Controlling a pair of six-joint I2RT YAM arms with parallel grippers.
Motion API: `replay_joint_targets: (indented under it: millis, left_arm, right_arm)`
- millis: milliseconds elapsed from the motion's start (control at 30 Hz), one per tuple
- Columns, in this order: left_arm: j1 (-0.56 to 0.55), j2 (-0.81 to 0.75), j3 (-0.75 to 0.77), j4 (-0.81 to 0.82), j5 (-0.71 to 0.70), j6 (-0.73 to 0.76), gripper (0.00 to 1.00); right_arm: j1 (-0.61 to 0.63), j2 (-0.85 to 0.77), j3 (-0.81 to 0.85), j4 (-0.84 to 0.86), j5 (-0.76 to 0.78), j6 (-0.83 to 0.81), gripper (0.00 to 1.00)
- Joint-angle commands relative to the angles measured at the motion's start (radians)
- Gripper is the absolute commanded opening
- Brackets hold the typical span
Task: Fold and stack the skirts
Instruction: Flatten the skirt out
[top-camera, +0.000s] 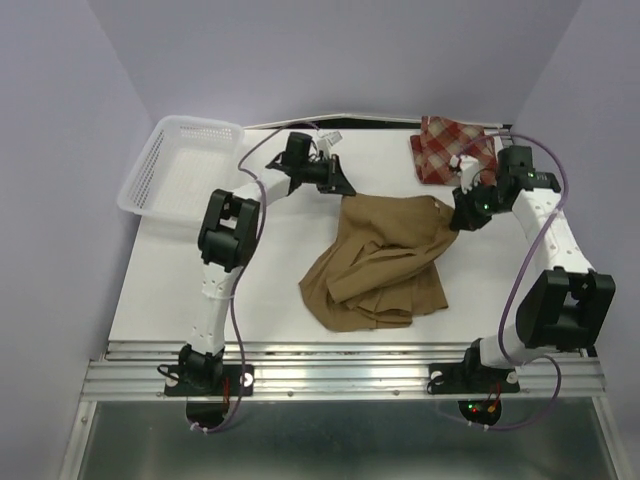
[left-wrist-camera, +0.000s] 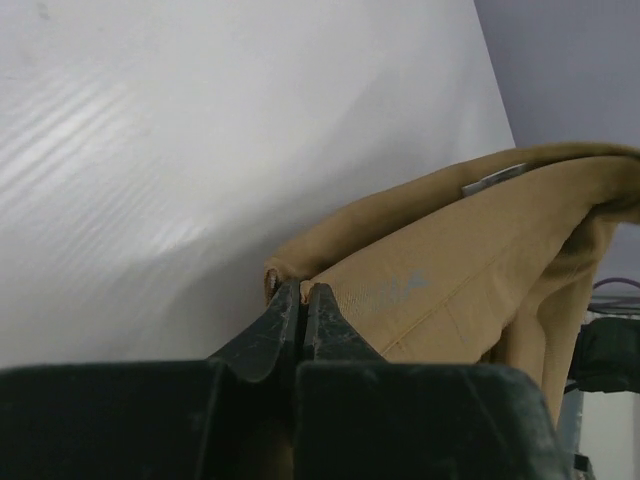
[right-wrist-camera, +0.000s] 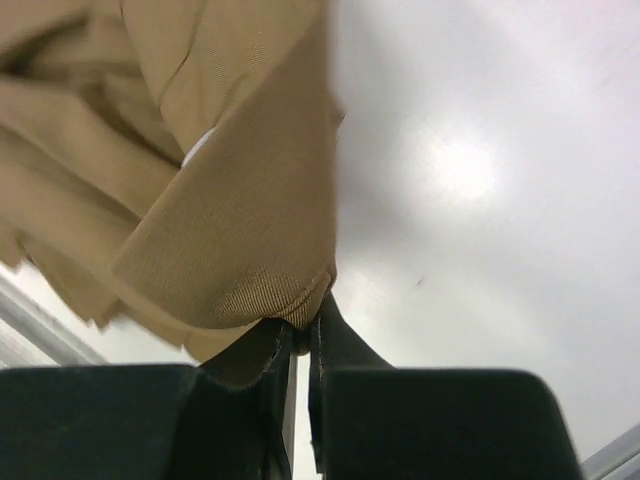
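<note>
The tan skirt (top-camera: 385, 265) is matt woven cloth, its fine rib weave plain in the wrist views. The plaid skirt (top-camera: 452, 148) is soft red-and-cream checked cloth. The white surface (top-camera: 250, 280) is smooth, with a soft sheen that catches the light. The basket (top-camera: 150, 160) is white plastic mesh. The left claw (left-wrist-camera: 303, 292) and right claw (right-wrist-camera: 305, 325) are dark, matt and plastic-looking. The rail (top-camera: 350, 362) at the near edge is ribbed bare metal.

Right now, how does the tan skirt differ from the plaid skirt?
The tan skirt is plain; the plaid skirt is red-and-cream checked. The tan skirt sprawls rumpled; the plaid skirt sits compact, far right. The left gripper and right gripper pinch the tan skirt; neither holds the plaid skirt. Both are cloth.
</note>
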Motion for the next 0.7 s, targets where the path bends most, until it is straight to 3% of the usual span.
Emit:
replay_joint_targets:
  millis: [0, 167, 267, 433, 667]
  left_arm:
    - [0.107, -0.302, 0.113, -0.109, -0.097, 0.209, 0.00]
    - [0.154, -0.617, 0.026, -0.151, -0.249, 0.380, 0.00]
    - [0.160, -0.795, -0.087, -0.117, -0.328, 0.401, 0.00]
    - [0.161, -1.044, -0.253, -0.067, -0.391, 0.451, 0.00]
    - [0.161, -1.384, -0.490, -0.105, -0.398, 0.457, 0.00]
  right_arm:
    - [-0.036, 0.051, 0.247, 0.049, -0.086, 0.072, 0.01]
    - [-0.036, 0.122, 0.543, 0.081, -0.158, 0.154, 0.01]
    - [-0.036, 0.116, 0.612, 0.113, -0.184, 0.179, 0.01]
    - [-0.036, 0.043, 0.611, 0.130, -0.241, 0.178, 0.01]
    - [-0.036, -0.213, 0.415, 0.138, -0.311, 0.122, 0.01]
